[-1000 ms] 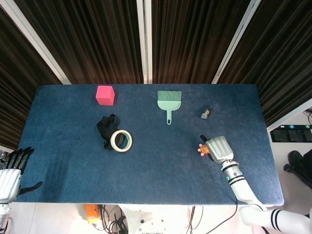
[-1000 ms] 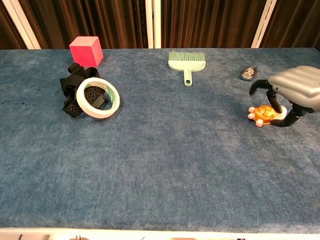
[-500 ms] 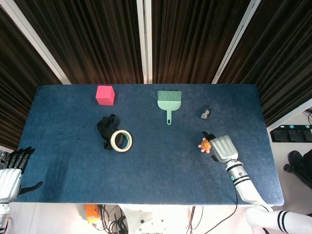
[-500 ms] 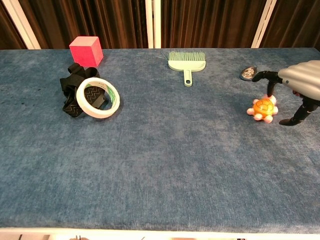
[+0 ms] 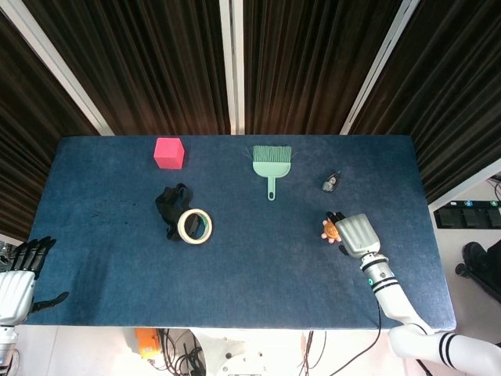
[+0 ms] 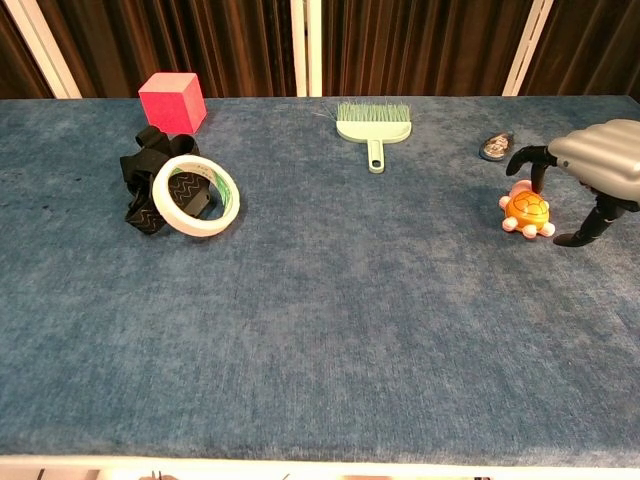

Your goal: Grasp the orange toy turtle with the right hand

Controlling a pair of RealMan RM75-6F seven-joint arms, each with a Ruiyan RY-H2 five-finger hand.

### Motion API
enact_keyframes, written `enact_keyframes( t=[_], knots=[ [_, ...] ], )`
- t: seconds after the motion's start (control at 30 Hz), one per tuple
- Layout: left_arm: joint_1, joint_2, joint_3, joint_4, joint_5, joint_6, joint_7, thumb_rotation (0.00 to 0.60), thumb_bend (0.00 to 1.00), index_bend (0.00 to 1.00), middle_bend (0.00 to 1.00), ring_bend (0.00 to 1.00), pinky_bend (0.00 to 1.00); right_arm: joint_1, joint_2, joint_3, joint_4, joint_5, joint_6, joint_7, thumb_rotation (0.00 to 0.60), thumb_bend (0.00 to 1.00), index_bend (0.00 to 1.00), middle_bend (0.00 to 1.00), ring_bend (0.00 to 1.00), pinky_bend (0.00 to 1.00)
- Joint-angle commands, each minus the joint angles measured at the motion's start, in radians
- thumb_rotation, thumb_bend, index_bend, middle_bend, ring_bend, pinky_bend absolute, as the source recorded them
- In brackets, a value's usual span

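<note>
The orange toy turtle (image 6: pixel 527 211) with pale pink feet sits on the blue table (image 6: pixel 330 300) near its right side; the head view shows the orange toy turtle (image 5: pixel 329 230) too. My right hand (image 6: pixel 598 163) hovers over and to the right of it, fingers spread. One dark fingertip (image 6: pixel 541 176) reaches down just above the shell, while the thumb (image 6: pixel 584 233) touches the cloth to the turtle's right, apart from it. The right hand (image 5: pixel 356 236) holds nothing. My left hand (image 5: pixel 19 274) hangs off the table's front left corner, fingers apart and empty.
A green dustpan brush (image 6: pixel 373 125) lies at the back centre, a small dark fob (image 6: pixel 495 146) behind the turtle. A roll of white tape (image 6: pixel 196 195) leans on a black strap (image 6: pixel 143 180) at the left, with a pink cube (image 6: pixel 172 102) behind them.
A second ago my right hand's fingers curled around the turtle. They have since spread apart, and the turtle has turned and shifted slightly right. The left hand stayed put.
</note>
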Motion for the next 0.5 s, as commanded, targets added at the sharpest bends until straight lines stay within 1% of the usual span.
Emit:
enact_keyframes(
  t=[0.03,0.13,0.2,0.37,0.43,0.5],
  knots=[
    [0.002,0.001,0.000,0.001,-0.003,0.000,-0.002,0.600,0.00,0.07,0.04,0.00,0.05,0.011,-0.022,0.009,0.023,0.018,0.000,-0.031,0.600,0.09,0.29,0.33,0.99,1.00],
    [0.002,0.000,0.001,0.005,-0.005,-0.003,-0.005,0.600,0.00,0.07,0.04,0.00,0.05,0.015,-0.028,0.013,0.033,0.031,-0.005,-0.037,0.600,0.10,0.34,0.33,0.99,1.00],
    [0.002,-0.001,0.001,0.008,-0.005,-0.004,-0.008,0.600,0.00,0.07,0.04,0.00,0.05,0.016,-0.031,0.012,0.036,0.030,-0.005,-0.037,0.600,0.11,0.39,0.35,0.99,1.00],
    [0.000,-0.004,0.000,0.011,-0.004,-0.006,-0.009,0.600,0.00,0.07,0.04,0.00,0.05,0.020,-0.043,0.010,0.046,0.033,-0.004,-0.045,0.600,0.14,0.52,0.47,0.99,1.00],
    [0.000,-0.004,0.000,0.011,-0.004,-0.005,-0.010,0.600,0.00,0.07,0.04,0.00,0.05,0.021,-0.049,0.009,0.050,0.036,-0.006,-0.050,0.600,0.17,0.56,0.50,0.99,1.00],
    [0.001,-0.003,0.000,0.012,-0.005,-0.004,-0.011,0.600,0.00,0.07,0.04,0.00,0.05,0.023,-0.056,0.008,0.057,0.036,-0.005,-0.055,0.600,0.22,0.62,0.56,0.99,1.00]
  ],
)
